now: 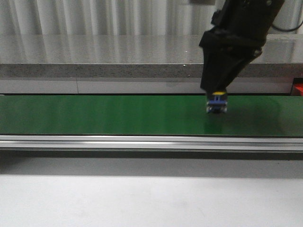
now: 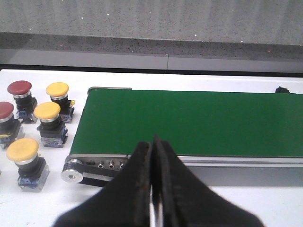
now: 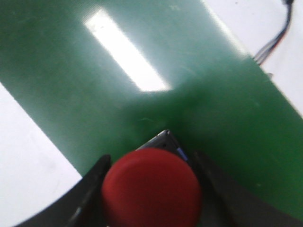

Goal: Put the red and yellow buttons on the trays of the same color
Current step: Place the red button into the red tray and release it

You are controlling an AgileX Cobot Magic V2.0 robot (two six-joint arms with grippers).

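My right gripper (image 3: 151,161) is shut on a red button (image 3: 151,187), one finger on each side of its cap. In the front view this button's blue and clear base (image 1: 217,103) pokes out below the right gripper (image 1: 217,94), low over the green conveyor belt (image 1: 118,116); whether it touches the belt I cannot tell. My left gripper (image 2: 152,142) is shut with nothing in it, in front of the belt's left end. Left of the belt stand two red buttons (image 2: 19,88) (image 2: 4,110) and three yellow buttons (image 2: 57,89) (image 2: 47,111) (image 2: 22,149). Of the trays, only an edge of the red one shows, behind the belt at the right edge of the front view.
The belt (image 2: 199,123) runs across the white table (image 2: 42,208), with a metal rail (image 1: 142,142) along its front and a roller (image 2: 72,172) at its left end. A grey stone ledge (image 1: 94,56) lies behind it. Cables (image 3: 279,38) lie off the belt's edge.
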